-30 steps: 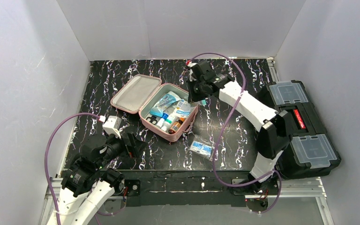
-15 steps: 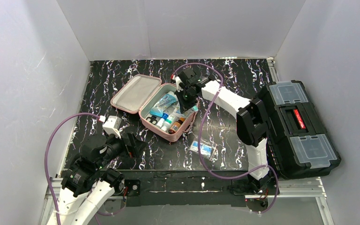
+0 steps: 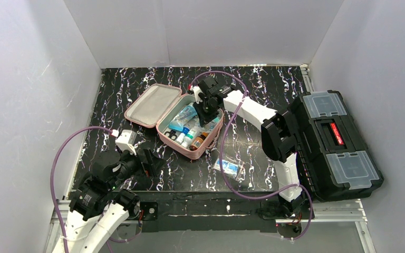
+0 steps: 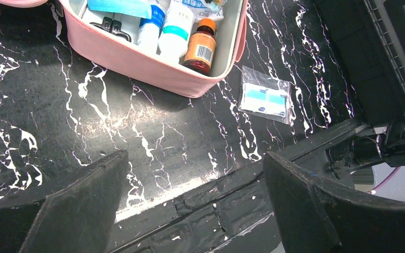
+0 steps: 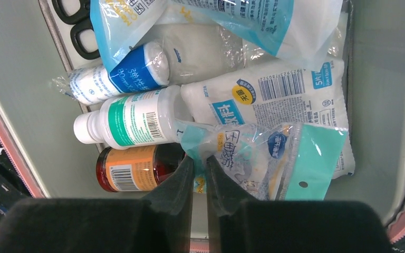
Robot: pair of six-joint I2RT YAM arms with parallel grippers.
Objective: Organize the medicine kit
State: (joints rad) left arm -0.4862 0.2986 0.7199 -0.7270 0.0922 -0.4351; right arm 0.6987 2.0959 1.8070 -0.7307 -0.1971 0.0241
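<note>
The right gripper (image 5: 200, 163) is low inside the medicine kit (image 5: 21, 95), its jaws barely parted at a teal packet's (image 5: 263, 158) corner. Whether it grips the packet cannot be told. An amber bottle (image 5: 132, 168) crowds its left. The left gripper (image 4: 195, 158) gapes wide, holding nothing, short of the kit's rim.

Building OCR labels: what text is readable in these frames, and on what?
"80mm": blue-and-white roll in the medicine kit.
White packet: barcode, Chinese print, not legible.
White bottle, amber bottle: barcodes, digits too small.
Toolbox label: blurred.
</note>
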